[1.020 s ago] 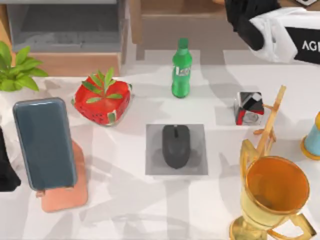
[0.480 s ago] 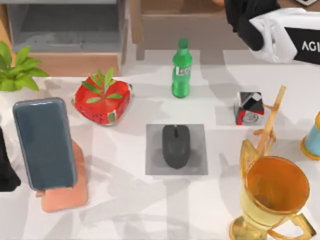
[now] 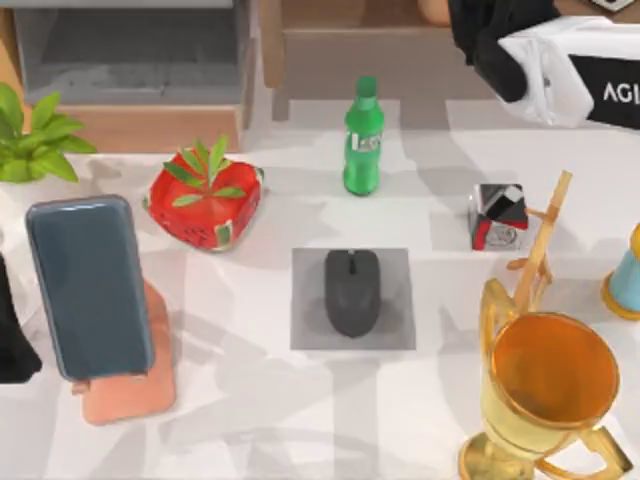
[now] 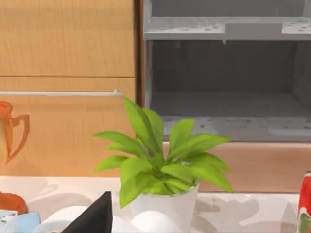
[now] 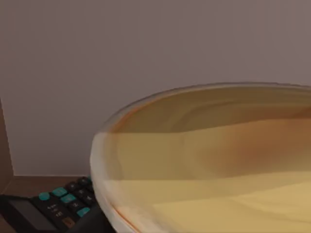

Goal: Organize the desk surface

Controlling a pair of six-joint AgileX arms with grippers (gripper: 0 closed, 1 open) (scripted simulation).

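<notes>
The desk surface [image 3: 250, 400] spreads white and broad across the whole top view, carrying everything we have to sort.

At its far left stands a potted plant [image 3: 35, 140], which our left wrist view faces in its white pot [image 4: 165, 208], with the wooden cabinet and grey shelf behind it. Our left arm is parked at the desk's left edge [image 3: 12, 335]; we cannot tell whether its tool is released or clenched.

Just right of it a phone [image 3: 88, 285] leans on a pink stand [image 3: 135, 385]. Beyond that, farther from us, sits a red strawberry-patterned box [image 3: 205, 200] with leaves on top. Near the middle a green bottle [image 3: 363, 138] stands upright on the far side, and nearer to us a black mouse [image 3: 352, 292] lies on a grey mat [image 3: 305, 335].

To the right a small red, black and white cube [image 3: 498, 216] sits well apart from the mouse, beside a thin wooden stand [image 3: 545, 235]. A gold trophy [image 3: 545, 385] fills the near right, and a blue item [image 3: 628, 275] touches the right border.

Our right arm [image 3: 560, 60] reaches over the far right, above the brown furniture. Its wrist view sits close against a pale wooden bowl [image 5: 209, 155] with a calculator [image 5: 53, 204] just beside it; that tool's state we cannot tell either.

We judge the step in hand to be work around that bowl at the back. Next, the right arm needs a clear path down to the desk between cube and bottle, without knocking the tall trophy.
</notes>
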